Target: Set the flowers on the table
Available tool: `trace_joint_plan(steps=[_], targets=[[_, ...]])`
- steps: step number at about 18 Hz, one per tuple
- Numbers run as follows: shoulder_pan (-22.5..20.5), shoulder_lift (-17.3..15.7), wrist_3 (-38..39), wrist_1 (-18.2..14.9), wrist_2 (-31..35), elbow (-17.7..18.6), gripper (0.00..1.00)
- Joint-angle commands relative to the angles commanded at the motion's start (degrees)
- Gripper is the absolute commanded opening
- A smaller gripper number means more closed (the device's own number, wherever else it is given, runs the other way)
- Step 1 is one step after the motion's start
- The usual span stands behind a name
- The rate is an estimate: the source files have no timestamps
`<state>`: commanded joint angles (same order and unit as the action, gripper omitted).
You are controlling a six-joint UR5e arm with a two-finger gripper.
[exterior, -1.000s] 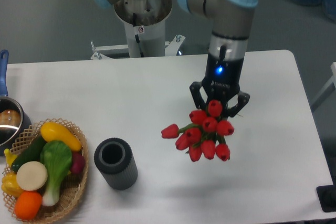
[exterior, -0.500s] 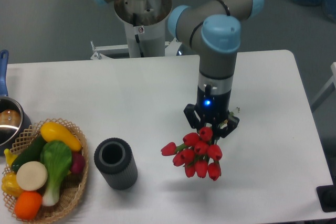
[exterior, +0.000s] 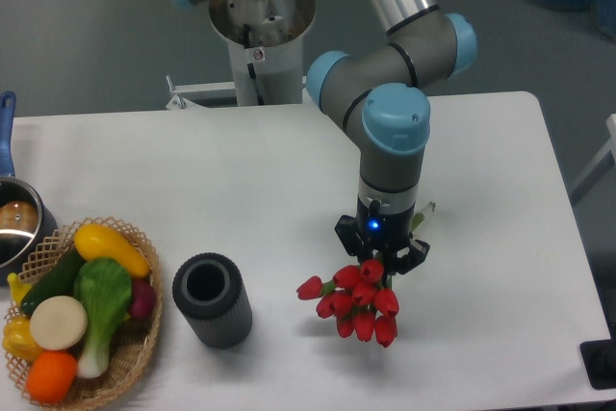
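You have one gripper (exterior: 381,255) clenched on one bunch of flowers (exterior: 356,298), roughly ten red blooms, low over the table (exterior: 241,190); contact unclear. One grey cylinder (exterior: 212,299), one basket (exterior: 130,358).

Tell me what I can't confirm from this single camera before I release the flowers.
- Flowers: stem ends show past the gripper, but whether twine binds them can't be made out.
- Whether the bunch touches the table: not settled from this overhead angle.
- Finger grip: fingertips buried among the blooms.
- Pot: cut off by the left edge.
- Black cylinder: its inside is too dark to read.
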<state>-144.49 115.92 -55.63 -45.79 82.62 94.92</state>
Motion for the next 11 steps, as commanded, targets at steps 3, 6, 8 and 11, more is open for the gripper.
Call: trace_joint_plan(steps=[3,6,8,11], targets=[[0.0,1.1,0.0,0.0,-0.1,0.0,0.34],[0.1,2.1,-0.1,0.1,-0.3,0.0,0.34],[0.2,2.6,-0.1,0.1,-0.3,-0.1,0.34],[0.5,3.8,-0.1,0.2,-0.3,-0.2,0.34]])
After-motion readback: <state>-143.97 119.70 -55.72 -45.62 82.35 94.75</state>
